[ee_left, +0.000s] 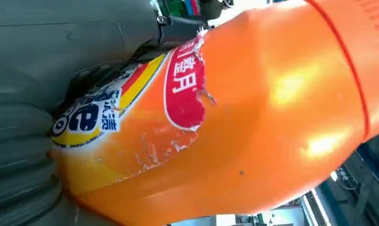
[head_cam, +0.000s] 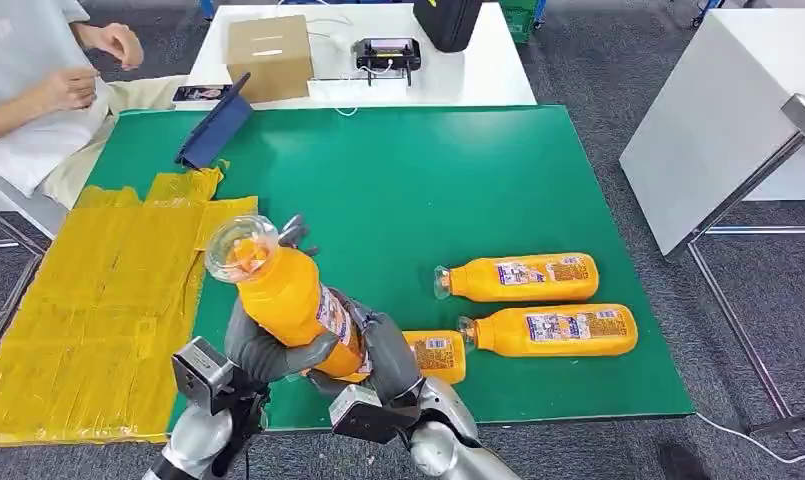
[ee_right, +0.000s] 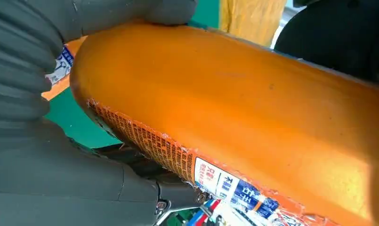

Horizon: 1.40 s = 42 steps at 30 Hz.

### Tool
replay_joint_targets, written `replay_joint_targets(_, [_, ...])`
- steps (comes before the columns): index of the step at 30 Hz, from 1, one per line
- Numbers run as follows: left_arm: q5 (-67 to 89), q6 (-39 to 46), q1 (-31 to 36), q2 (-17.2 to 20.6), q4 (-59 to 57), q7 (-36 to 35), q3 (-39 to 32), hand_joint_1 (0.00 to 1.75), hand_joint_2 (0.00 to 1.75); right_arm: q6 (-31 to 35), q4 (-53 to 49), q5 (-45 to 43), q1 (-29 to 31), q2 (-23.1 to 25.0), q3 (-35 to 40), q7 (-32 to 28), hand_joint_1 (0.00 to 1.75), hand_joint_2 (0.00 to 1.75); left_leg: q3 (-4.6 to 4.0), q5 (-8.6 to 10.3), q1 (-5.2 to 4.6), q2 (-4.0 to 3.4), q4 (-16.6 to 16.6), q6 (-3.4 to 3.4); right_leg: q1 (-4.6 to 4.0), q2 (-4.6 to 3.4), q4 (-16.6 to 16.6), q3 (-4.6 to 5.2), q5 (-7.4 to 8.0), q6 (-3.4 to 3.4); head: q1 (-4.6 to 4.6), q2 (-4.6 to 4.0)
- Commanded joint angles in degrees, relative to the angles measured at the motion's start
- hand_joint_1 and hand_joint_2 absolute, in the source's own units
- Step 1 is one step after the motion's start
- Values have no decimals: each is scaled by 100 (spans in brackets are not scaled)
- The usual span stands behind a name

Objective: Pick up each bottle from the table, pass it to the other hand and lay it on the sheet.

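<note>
— Held bottle (head_cam: 283,295)?
— Up off the counter (head_cam: 408,180) near its front edge, tilted, clear cap end toward the yellow sheet (head_cam: 98,310). Gripped low on the body by both: left robot hand (head_cam: 268,350) wrapped round from the sheet side, right robot hand (head_cam: 383,345) closed on it from the other side. Torn label and grey fingers (ee_right: 22,70) pressed on orange plastic in the wrist views.
— Others?
— Two bottles (head_cam: 523,278) (head_cam: 553,331) lying flat toward the front right corner, caps pointing left; a third (head_cam: 438,355) partly hidden behind the right robot hand.
— Elsewhere?
— Sheet draped over the left edge. Blue tablet (head_cam: 213,130) at the back left corner. Seated person (head_cam: 38,90) beyond it.
</note>
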<state>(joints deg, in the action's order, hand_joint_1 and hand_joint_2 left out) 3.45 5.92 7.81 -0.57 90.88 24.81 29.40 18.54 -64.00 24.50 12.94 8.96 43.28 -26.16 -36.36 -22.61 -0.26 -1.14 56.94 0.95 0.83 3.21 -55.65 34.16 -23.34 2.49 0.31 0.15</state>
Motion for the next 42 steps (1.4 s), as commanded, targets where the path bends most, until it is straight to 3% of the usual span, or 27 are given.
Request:
replay_joint_targets(1, [-71,9,328,21,-408,-31,205,175,175,251,-115,53,12,-240,306,4,175,175,13,-4,6,13,-2,-4,-3,-5,5,-18,-5,-5,0,0])
replay_joint_targets(7, [138,370,491,115,-385,12,-176,175,175,488,-1043,-42,-295,-390,-126,-26,175,175,16,-5,4,17,-1,-5,0,-6,2,-19,-8,-6,0,0])
replay_joint_targets(20, [143,363,485,102,-387,4,-189,175,175,471,-1086,-42,-330,-392,-148,-8,175,175,20,-7,4,9,-3,-7,-1,-16,3,-23,-7,-8,0,0])
replay_joint_targets(21, [393,653,522,98,-394,3,-250,175,175,640,-1161,-97,-393,-335,-290,-123,134,175,13,-4,3,6,-2,-5,-1,-13,3,-16,-4,-6,0,0])
replay_joint_targets(22, [640,904,622,136,-415,2,-311,175,175,759,-1366,-146,-466,-338,-416,-180,0,175,29,-13,8,8,1,-9,-4,-23,3,-33,-11,-10,0,0])
replay_joint_targets(25, [2478,2308,1247,223,-799,-428,-650,175,175,924,-2367,-454,-749,-457,-972,-190,0,175,10,-6,6,24,5,-7,-3,-2,-6,-17,-11,-8,0,0])
replay_joint_targets(27, [4069,2739,1887,249,-1406,-1197,-876,175,175,1076,-3028,-332,-908,-623,-1375,-181,0,175,19,-15,11,37,18,-11,-5,-2,-16,-31,-22,-13,2,0])
replay_joint_targets(30, [7318,3010,2958,435,-2854,-2703,-1109,175,175,1114,-3685,-176,-1035,-745,-1839,-204,0,175,10,2,11,64,14,-9,-6,26,-13,-26,-14,-12,0,0])
replay_joint_targets(32, [8495,2923,3414,510,-3701,-3167,-1156,175,175,1194,-3902,-93,-1101,-769,-1993,-246,0,175,10,13,10,64,13,-1,-5,34,-11,-31,-12,-10,2,0])
replay_joint_targets(33, [8655,2609,3848,954,-4294,-3976,-345,175,175,1225,-3996,-21,-1119,-799,-2045,-269,0,175,19,14,10,60,11,0,-4,25,-8,-40,-10,-11,2,0])
replay_joint_targets(34, [8655,2473,4064,1070,-4709,-4234,20,175,175,1253,-4062,12,-1140,-821,-2091,-264,0,175,15,16,8,38,8,-1,-4,11,-5,-30,-1,-9,2,0])
replay_joint_targets(38, [8655,2206,4664,1442,-6429,-4565,551,175,175,1431,-4261,51,-1222,-962,-2302,-282,0,175,30,16,9,31,5,-9,-4,4,-7,-39,10,-25,-2,0])
replay_joint_targets(40, [8655,2087,4699,1584,-6881,-4474,668,175,175,1422,-4267,60,-1262,-1061,-2353,-291,0,175,57,-2,18,3,13,-22,-10,-46,-14,-53,-4,-38,-2,0])
replay_joint_targets(41, [8371,1990,4581,1624,-7053,-3929,349,175,175,1373,-4229,33,-1268,-1122,-2369,-290,0,175,50,3,15,-12,10,-18,-8,-48,-8,-41,2,-31,9,0])
replay_joint_targets(42, [8503,1799,4502,1676,-7190,-3959,344,175,175,1341,-4175,38,-1267,-1149,-2376,-300,0,175,54,16,12,-2,-7,-13,-6,-38,7,-56,6,-27,4,0])
